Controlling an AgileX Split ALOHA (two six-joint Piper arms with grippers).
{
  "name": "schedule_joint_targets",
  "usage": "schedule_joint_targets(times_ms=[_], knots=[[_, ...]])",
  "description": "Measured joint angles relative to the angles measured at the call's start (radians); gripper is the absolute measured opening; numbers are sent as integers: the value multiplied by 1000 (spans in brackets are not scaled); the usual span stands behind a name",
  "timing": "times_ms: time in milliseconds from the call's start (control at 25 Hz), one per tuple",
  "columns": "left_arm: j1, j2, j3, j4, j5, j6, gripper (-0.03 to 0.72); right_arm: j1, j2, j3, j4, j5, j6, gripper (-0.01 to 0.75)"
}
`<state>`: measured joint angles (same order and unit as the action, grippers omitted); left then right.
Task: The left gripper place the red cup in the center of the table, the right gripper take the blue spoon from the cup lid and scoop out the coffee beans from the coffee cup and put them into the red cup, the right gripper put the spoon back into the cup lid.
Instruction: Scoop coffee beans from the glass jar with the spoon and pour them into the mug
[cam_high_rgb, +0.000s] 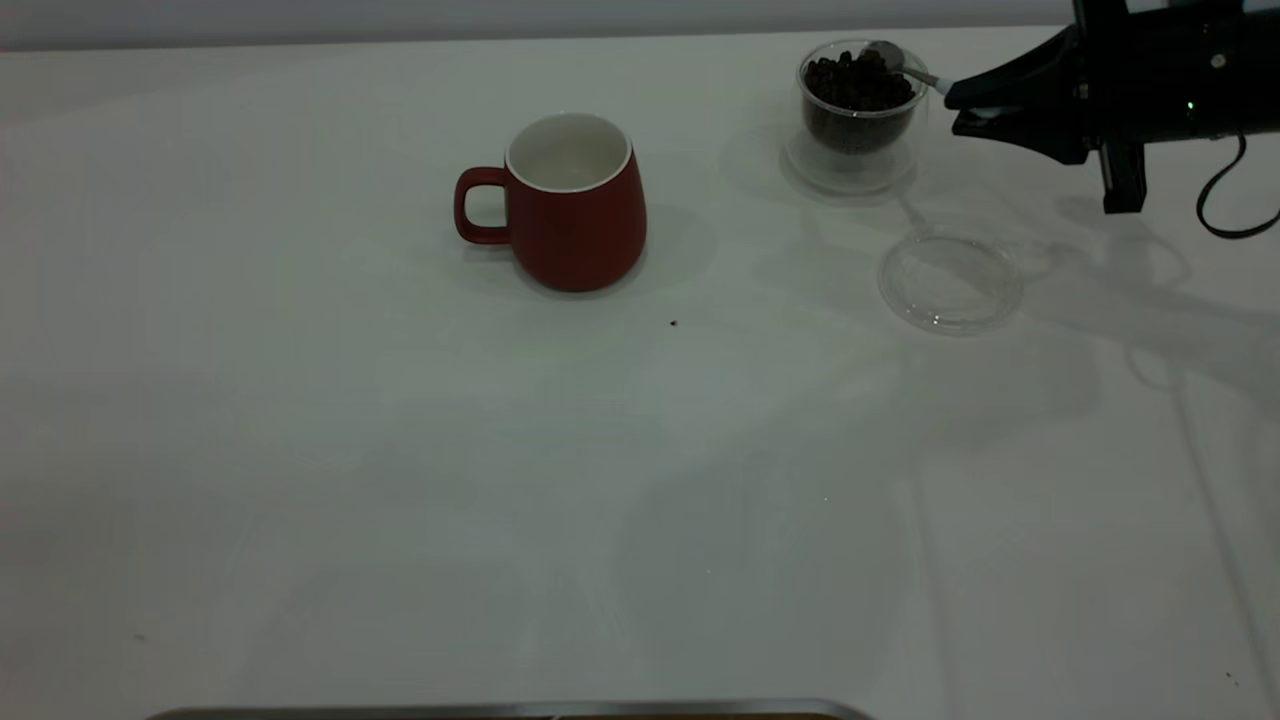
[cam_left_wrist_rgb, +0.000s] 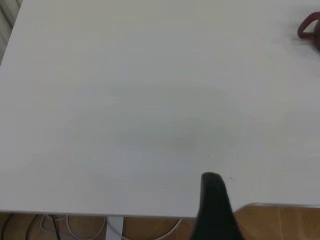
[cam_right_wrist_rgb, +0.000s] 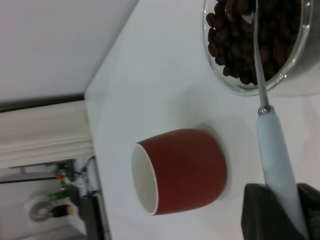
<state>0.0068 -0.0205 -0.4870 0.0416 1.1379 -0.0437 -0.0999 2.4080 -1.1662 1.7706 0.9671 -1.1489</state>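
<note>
Left gripper (cam_left_wrist_rgb: 216, 210) off the left table edge, parked; finger state cannot tell. Red cup (cam_high_rgb: 572, 200) upright mid-table (cam_high_rgb: 300, 450), handle to the left, inside white and bare. One stray bean (cam_high_rgb: 673, 323) just in front of it. Coffee cup (cam_high_rgb: 858, 110) of beans far right. Clear cup lid (cam_high_rgb: 950, 280) flat, nearer the camera. Right gripper (cam_high_rgb: 965, 108) clenched on blue spoon (cam_right_wrist_rgb: 277, 160) handle, bowl resting in the beans.

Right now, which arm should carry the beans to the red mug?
The right: its tool grips the pale-blue-handled metal spoon in the glass cup of coffee beans, near the red ceramic mug.
</note>
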Motion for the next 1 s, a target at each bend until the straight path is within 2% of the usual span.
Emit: schedule_joint_targets(times_ms=[520,640,1000], knots=[[0,0,0,0,0,-1,587,-31,42,-10,1,157,35,113],[0,0,0,0,0,-1,587,-35,42,-10,1,156,35,113],[0,0,0,0,0,-1,587,-1,42,-19,0,37,-11,113]])
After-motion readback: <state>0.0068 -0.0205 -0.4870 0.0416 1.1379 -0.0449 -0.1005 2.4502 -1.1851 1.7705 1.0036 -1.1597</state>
